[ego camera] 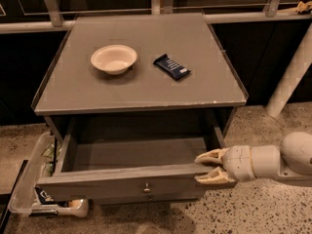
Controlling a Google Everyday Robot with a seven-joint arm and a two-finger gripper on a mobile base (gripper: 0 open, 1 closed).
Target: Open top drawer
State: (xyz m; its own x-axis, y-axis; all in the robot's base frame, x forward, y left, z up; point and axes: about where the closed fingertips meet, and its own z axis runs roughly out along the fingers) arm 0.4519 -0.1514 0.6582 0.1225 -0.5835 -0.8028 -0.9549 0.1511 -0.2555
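The top drawer point(117, 183) of the grey cabinet stands pulled out toward me, its plain grey inside point(141, 152) bare. A small brass knob point(146, 188) sits at the centre of its front panel. My gripper point(209, 167) comes in from the right at the right end of the drawer front. Its pale fingers point(210, 156) are spread, one behind the panel's top edge and one in front of it. The lower drawers are hidden under the open one.
On the cabinet top point(204, 89) lie a white bowl point(113, 58) and a dark blue snack bar point(171, 66). A clear plastic bin point(27, 194) with items stands on the floor at the left. A white pole point(292, 72) leans at the right. A rail runs behind.
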